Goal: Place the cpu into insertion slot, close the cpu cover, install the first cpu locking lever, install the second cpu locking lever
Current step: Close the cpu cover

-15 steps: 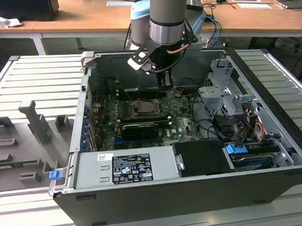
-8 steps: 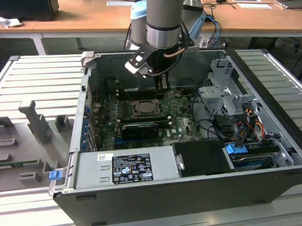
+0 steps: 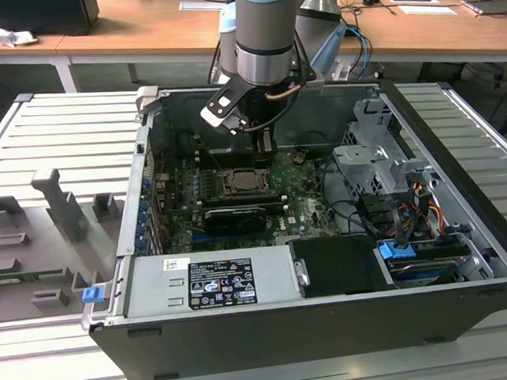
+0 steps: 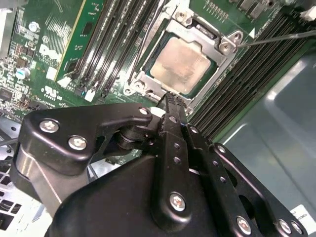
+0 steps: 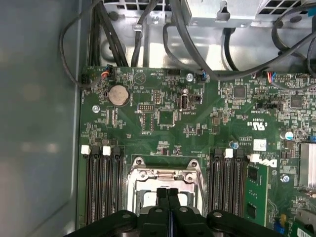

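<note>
The cpu lies flat in the insertion slot, its dull silver-beige face showing. The silver cpu cover is folded down around it as a frame, also seen as the cpu cover. A thin wire lever sticks out from one corner of the socket, and a second wire lever runs along the opposite side. My gripper is shut with nothing between its fingers, its tip at the cover's near edge; I cannot tell whether it touches. In the exterior view my gripper hangs just behind the socket.
Black memory slots flank the socket on both sides. A grey power supply box fills the case front, a drive cage with cables stands at the exterior view's right. Grey fixtures sit on the ribbed table outside.
</note>
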Robot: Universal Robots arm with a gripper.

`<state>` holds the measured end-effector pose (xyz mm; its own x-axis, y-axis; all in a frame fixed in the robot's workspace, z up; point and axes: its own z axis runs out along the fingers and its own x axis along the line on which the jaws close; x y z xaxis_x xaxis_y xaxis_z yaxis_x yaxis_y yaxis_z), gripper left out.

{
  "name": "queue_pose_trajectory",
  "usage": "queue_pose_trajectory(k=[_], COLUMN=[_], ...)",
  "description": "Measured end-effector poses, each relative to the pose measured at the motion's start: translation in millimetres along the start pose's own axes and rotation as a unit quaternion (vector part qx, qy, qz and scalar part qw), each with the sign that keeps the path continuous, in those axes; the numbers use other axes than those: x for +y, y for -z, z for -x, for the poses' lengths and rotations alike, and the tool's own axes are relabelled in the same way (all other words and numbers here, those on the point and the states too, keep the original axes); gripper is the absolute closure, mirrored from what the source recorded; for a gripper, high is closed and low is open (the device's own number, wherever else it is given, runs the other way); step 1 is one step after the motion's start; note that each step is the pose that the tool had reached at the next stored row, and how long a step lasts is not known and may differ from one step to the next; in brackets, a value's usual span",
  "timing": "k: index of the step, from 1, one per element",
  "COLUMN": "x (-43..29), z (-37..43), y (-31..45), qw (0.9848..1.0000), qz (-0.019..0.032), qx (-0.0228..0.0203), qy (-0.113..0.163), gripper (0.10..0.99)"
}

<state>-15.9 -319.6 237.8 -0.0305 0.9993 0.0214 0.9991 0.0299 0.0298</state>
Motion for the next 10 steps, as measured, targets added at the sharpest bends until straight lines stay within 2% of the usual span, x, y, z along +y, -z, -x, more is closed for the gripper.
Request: queue_pose_trajectory(k=[7, 10], x=[-13.3, -15.4], z=[-0.3, -0.5], y=[-2.7, -2.8], qw=[0.9999, 0.9999], qz=[-0.0004, -0.0003], qx=[0.0003, 0.0004], qy=[0.014, 0.014], gripper=[0.98, 0.98])
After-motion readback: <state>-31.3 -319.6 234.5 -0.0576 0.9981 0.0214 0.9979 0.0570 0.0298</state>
